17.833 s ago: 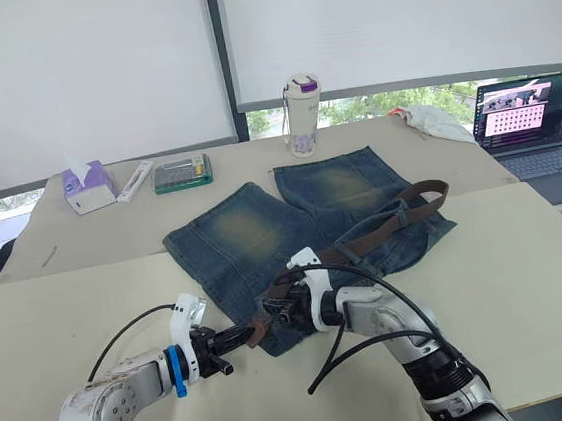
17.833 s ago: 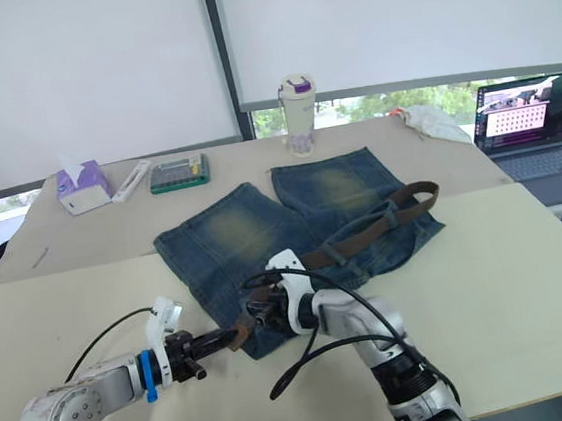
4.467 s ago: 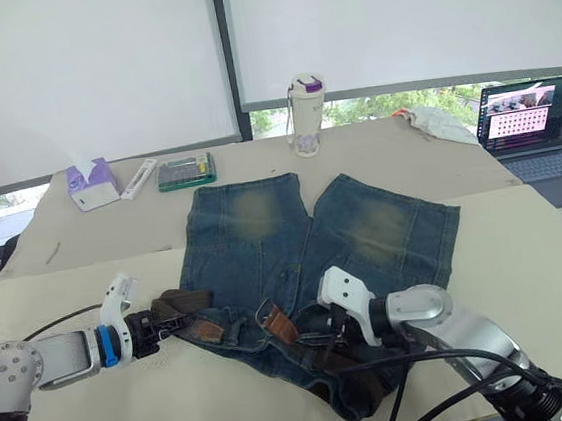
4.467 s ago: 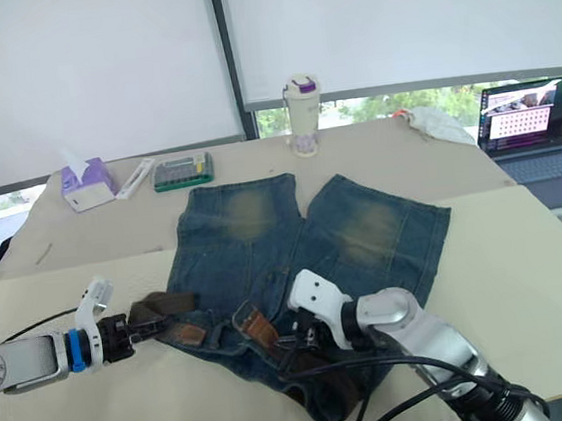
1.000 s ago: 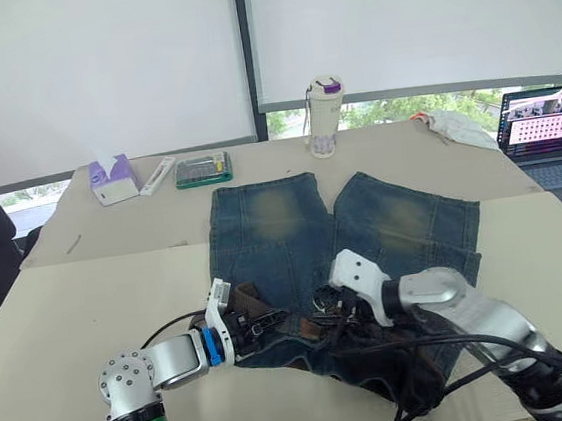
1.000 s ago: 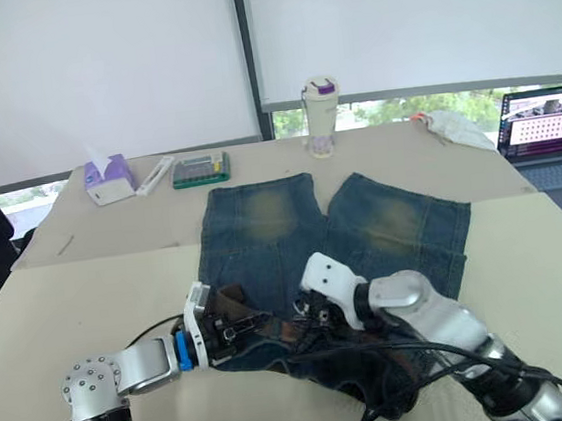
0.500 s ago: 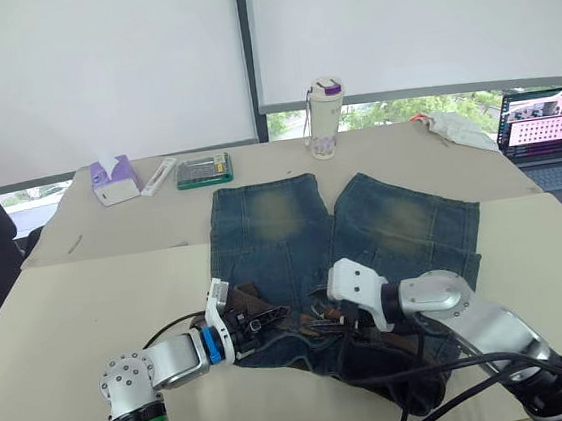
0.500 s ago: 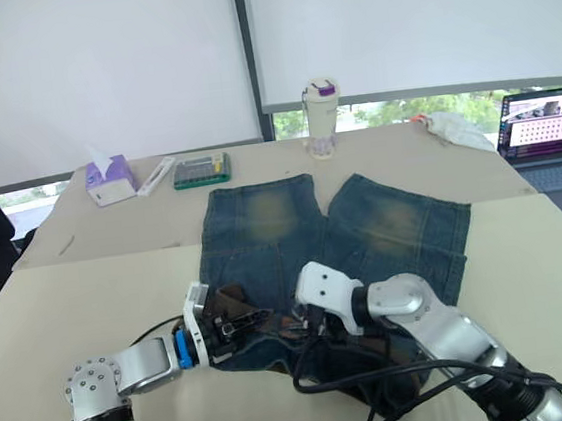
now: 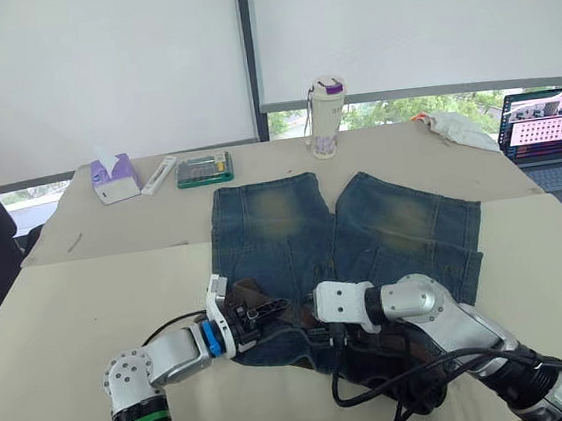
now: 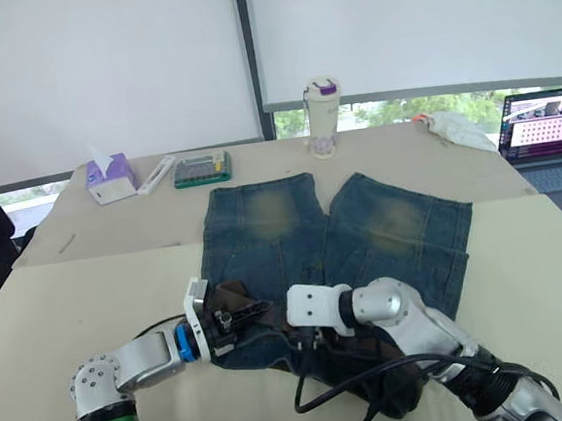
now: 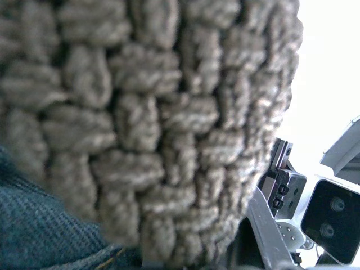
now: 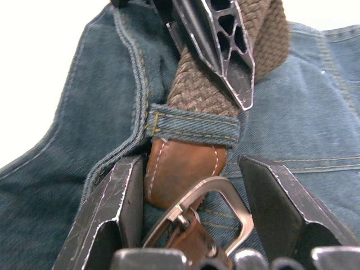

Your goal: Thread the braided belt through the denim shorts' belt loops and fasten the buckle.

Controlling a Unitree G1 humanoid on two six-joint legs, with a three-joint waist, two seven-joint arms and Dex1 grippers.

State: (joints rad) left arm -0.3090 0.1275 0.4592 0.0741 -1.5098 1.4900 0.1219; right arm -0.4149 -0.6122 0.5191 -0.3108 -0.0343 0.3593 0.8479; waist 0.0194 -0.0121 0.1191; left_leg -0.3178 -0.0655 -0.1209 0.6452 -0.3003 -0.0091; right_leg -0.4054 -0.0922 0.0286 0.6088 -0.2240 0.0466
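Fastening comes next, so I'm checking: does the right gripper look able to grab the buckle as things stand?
Probably yes. The buckle lies between the right gripper's open fingers, uncovered, just below a belt loop with the braided belt through it.

Left gripper (image 10: 234,319), right gripper (image 10: 300,344) at denim shorts (image 10: 364,232) waistband.

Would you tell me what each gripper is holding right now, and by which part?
The left gripper grips the belt on its braided strap, just past a belt loop. The right gripper is open around the buckle, holding nothing.

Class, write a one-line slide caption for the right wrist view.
Open right gripper straddles the silver buckle as the braided belt passes under a belt loop on the denim shorts.
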